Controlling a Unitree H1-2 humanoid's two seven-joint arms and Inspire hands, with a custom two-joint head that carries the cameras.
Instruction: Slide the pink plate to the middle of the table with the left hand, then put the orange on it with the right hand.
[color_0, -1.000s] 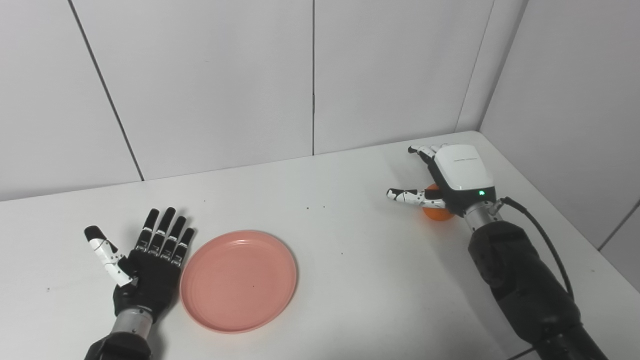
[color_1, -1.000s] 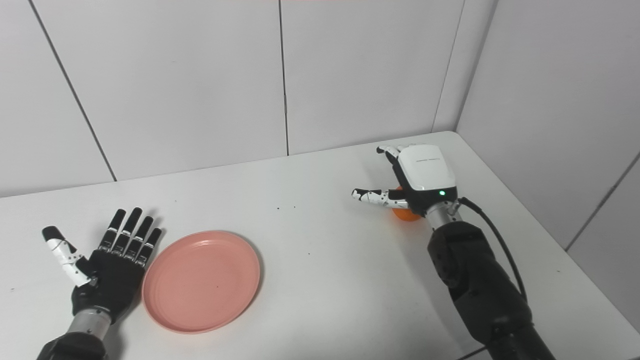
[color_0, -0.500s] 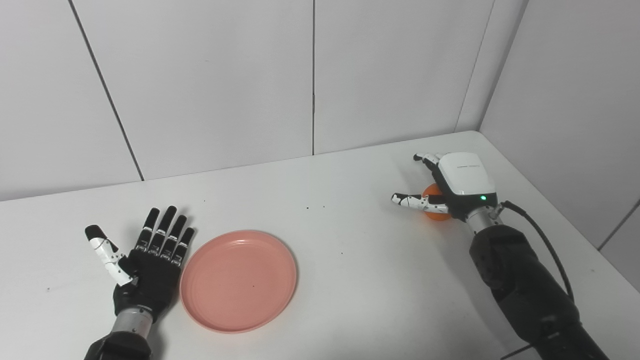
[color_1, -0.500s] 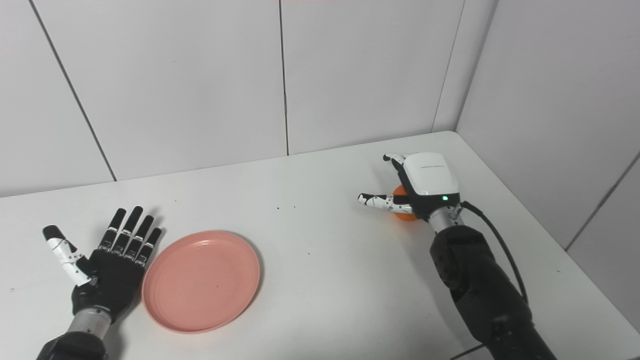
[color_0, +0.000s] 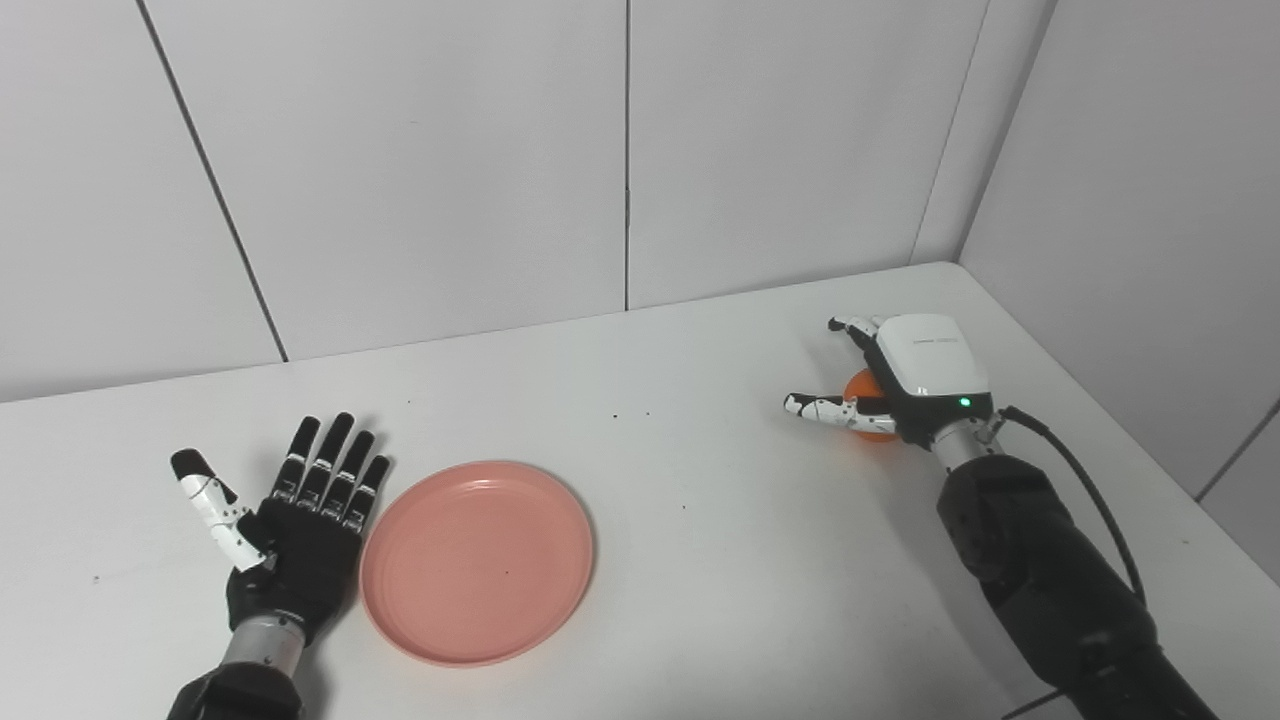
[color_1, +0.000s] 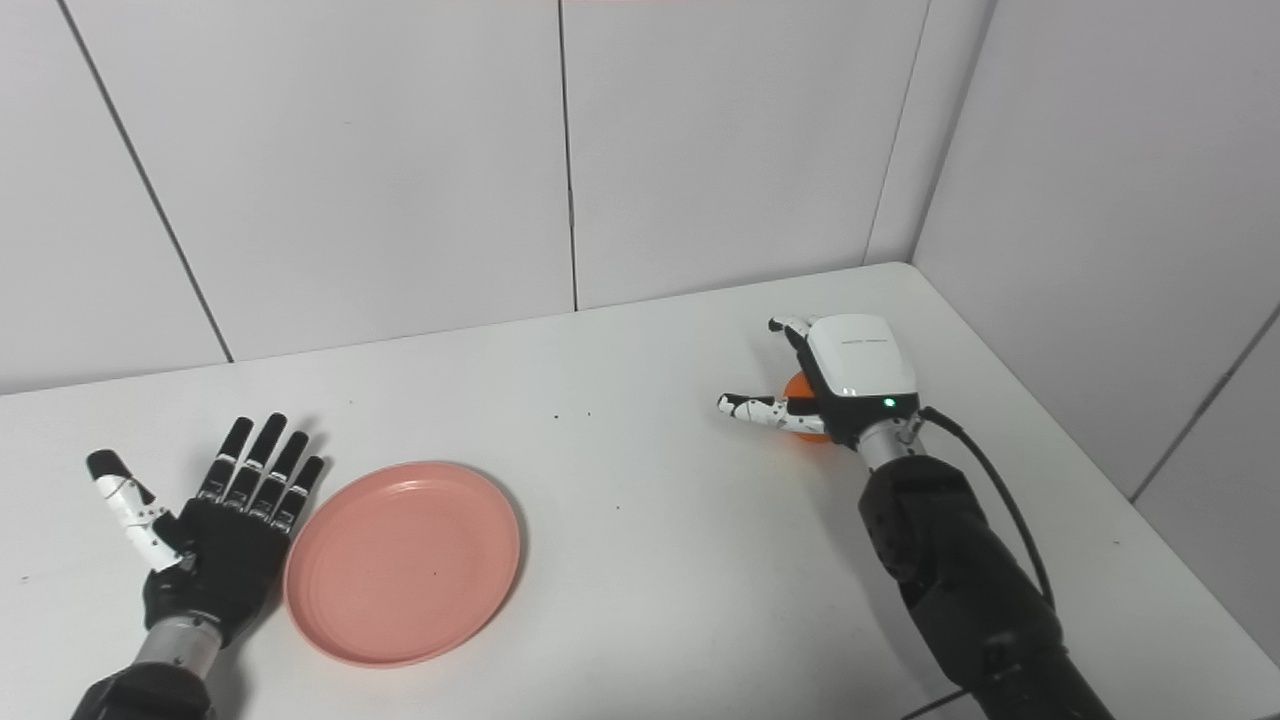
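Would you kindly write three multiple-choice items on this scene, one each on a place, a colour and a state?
1. Where is the orange?
A. on the plate
B. under the right hand
C. beside the left hand

2. What colour is the plate?
A. pink
B. blue
C. green

3. How is the left hand?
A. shut on the plate
B. shut in a fist
C. open, flat on the table

Answers:
1 B: the right hand sits over the orange, far from the plate.
2 A: it is plainly pink.
3 C: its fingers are spread on the table beside the plate, holding nothing.
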